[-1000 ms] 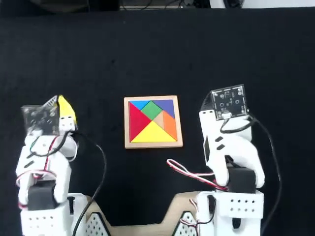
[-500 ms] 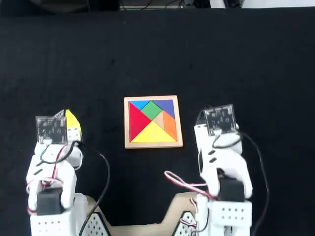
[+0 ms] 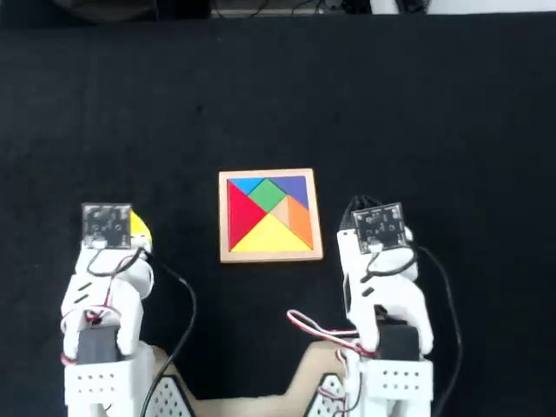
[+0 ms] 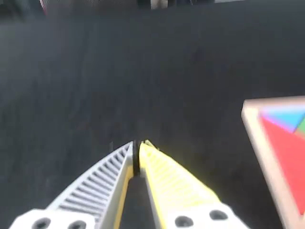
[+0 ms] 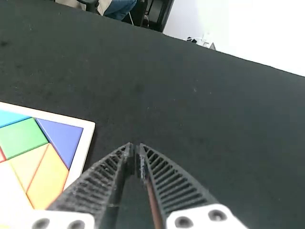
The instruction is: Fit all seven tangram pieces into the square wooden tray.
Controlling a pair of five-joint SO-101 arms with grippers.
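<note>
The square wooden tray [image 3: 224, 214] lies mid-table, packed with coloured tangram pieces: a red triangle [image 3: 241, 213], a yellow triangle [image 3: 271, 236], a green piece [image 3: 270, 195], an orange piece [image 3: 301, 221], a blue one [image 3: 247, 184] and a violet one [image 3: 296, 187]. My left gripper [image 4: 138, 145] is shut and holds nothing, to the left of the tray [image 4: 264, 143]. On the other side of the tray [image 5: 81, 148] my right gripper [image 5: 133, 149] is shut with nothing in it, near the violet piece [image 5: 63, 136].
Black cloth covers the whole table [image 3: 417, 104]. Both arm bases [image 3: 95, 382] stand at the near edge with loose cables [image 3: 321, 326] between them. A pale wall and chair legs [image 5: 157, 12] show beyond the far table edge.
Both arms have come down lower over the table. The tray and its pieces have not moved.
</note>
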